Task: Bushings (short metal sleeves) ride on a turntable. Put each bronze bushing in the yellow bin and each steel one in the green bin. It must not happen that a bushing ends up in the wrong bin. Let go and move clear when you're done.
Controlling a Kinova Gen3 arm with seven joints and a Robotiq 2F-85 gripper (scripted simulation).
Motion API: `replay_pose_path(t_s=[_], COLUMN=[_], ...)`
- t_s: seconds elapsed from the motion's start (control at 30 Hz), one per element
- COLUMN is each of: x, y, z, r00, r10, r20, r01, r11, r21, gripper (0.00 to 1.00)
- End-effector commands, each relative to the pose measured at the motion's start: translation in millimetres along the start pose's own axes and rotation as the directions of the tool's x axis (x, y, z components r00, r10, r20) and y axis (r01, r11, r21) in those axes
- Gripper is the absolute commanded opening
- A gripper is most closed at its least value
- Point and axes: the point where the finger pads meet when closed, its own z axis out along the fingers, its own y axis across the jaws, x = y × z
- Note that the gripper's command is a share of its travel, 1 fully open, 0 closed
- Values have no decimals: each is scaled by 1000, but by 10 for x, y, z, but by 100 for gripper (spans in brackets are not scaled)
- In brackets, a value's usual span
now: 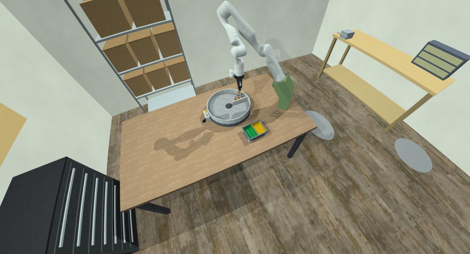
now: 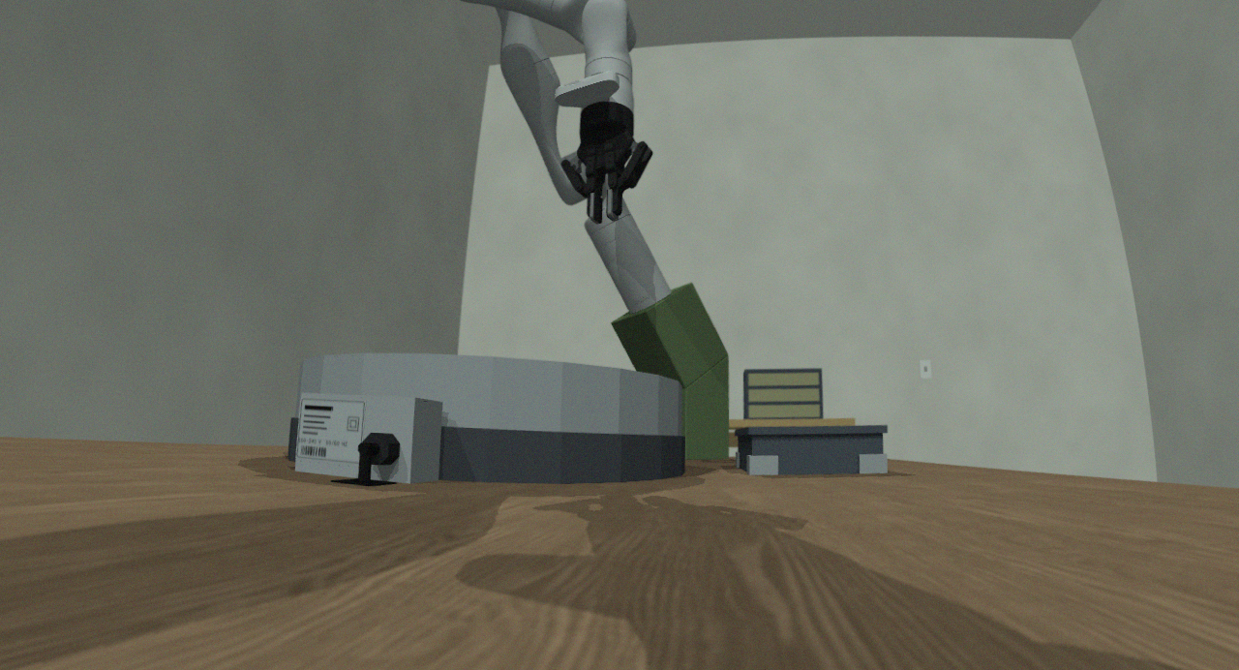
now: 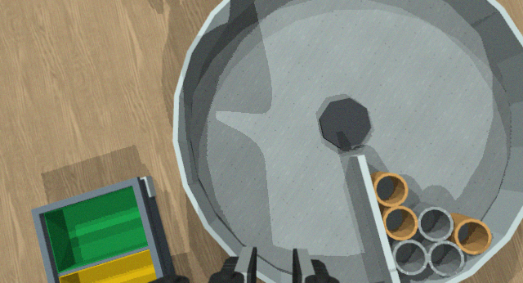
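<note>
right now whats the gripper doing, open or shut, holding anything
gripper: nearly shut, fingers close together with nothing between them, high above the turntable. All six bushings sit on the turntable.

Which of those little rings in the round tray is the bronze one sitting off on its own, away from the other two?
Look in the round grey turntable, at the cluster of bushings beside the straight divider bar. The lone bronze bushing sits nearest the outer wall, separated from the divider by steel rings, whereas the other two bronze ones touch the bar.

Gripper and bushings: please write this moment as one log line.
gripper: shut, holding nothing, above turntable | bushings: six, beside divider | bins: no bushings seen
</note>
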Motion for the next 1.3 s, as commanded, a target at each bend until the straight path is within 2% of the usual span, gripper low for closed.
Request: replay_pose_path(t_s=[0.0, 0.03, 0.13, 0.23, 0.3, 0.37, 0.47, 0.63, 0.73, 0.8, 0.87, 0.97, 1.07, 1.23, 1.27], x=[-26, -32, -32, -50, -50, -62, -62, -93, -93, -105, -105, -124, -124, -154, -154], y=[263, 336, 336, 552, 552, 696, 696, 1057, 1057, 1201, 1201, 1417, 1417, 1778, 1778], z=[168, 228, 228, 405, 405, 524, 524, 820, 820, 938, 938, 1116, 1116, 1412, 1412], r00=[991, 980, 980, 922, 922, 863, 863, 655, 655, 550, 550, 377, 377, 59, 59], r10=[-136, -201, -201, -388, -388, -505, -505, -756, -756, -835, -835, -926, -926, -998, -998], r20=[14, 15, 15, 16, 16, 17, 17, 17, 17, 17, 17, 16, 16, 12, 12], r01=[136, 201, 201, 388, 388, 505, 505, 756, 756, 835, 835, 926, 926, 998, 998], r11=[991, 980, 980, 922, 922, 863, 863, 655, 655, 551, 551, 377, 377, 59, 59], r21=[-9, -8, -8, -5, -5, -3, -3, 2, 2, 5, 5, 8, 8, 12, 12], gripper=[19, 19, 19, 19, 19, 19, 19, 19, 19, 19, 19, 19, 19, 19, 19])
